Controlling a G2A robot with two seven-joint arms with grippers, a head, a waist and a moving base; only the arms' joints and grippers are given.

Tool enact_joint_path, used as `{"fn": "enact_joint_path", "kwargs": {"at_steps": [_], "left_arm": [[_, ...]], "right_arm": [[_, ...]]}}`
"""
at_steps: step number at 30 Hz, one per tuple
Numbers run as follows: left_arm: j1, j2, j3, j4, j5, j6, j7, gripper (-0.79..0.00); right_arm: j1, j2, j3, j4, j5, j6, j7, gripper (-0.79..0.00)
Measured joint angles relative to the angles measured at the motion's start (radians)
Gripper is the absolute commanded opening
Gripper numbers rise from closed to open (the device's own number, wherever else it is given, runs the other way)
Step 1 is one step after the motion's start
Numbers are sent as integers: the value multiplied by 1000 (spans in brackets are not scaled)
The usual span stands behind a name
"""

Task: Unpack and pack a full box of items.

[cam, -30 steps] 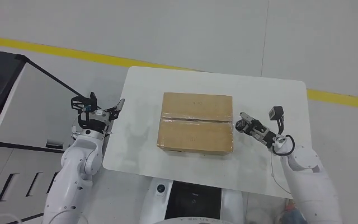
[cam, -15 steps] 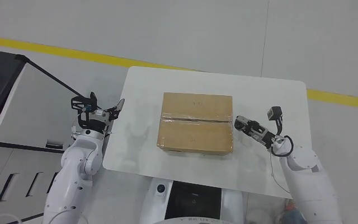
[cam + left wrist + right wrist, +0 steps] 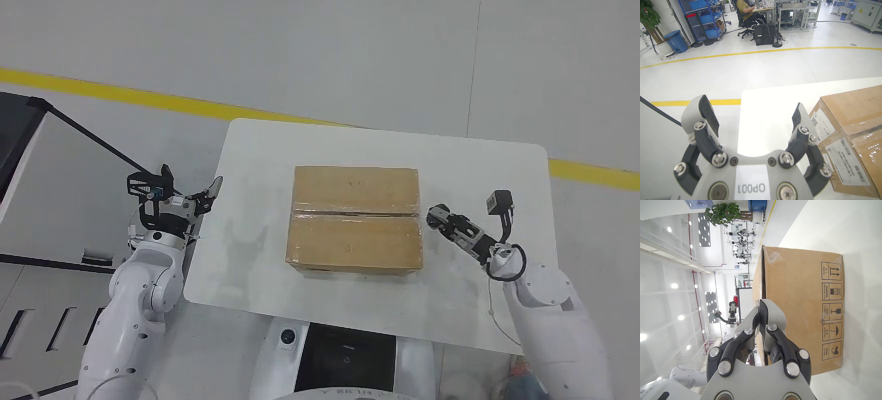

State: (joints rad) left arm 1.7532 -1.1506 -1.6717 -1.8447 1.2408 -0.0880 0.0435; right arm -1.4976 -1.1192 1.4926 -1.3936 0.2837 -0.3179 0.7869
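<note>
We find the cardboard box (image 3: 354,219) at the centre of the table (image 3: 480,180) in the top view, the right gripper (image 3: 434,214) just beside its right end, and the left gripper (image 3: 187,186) beyond the table's left edge.

The top view looks almost straight down from above the arms. It takes in the whole white table (image 3: 480,180), the cardboard box (image 3: 353,218) at its middle and the floor beyond with its yellow line (image 3: 100,92). The left wrist view sits close behind the left gripper (image 3: 751,106), low by the table's edge, facing out across the floor, with the box's labelled end near at one side. The right wrist view, rolled sideways, sits close behind the right gripper (image 3: 761,303) and faces the box's opposite end from very near. All three views share the box and the table.
</note>
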Motion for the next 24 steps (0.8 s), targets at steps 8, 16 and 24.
{"fn": "enact_joint_path", "kwargs": {"at_steps": [8,16,24], "left_arm": [[0,0,0,0,0,0,0,0],[0,0,0,0,0,0,0,0],[0,0,0,0,0,0,0,0]], "right_arm": [[-41,12,57,-3,19,-13,12,-785],[-84,22,105,-29,43,-6,41,-785],[-45,19,62,-10,53,33,44,0]]}}
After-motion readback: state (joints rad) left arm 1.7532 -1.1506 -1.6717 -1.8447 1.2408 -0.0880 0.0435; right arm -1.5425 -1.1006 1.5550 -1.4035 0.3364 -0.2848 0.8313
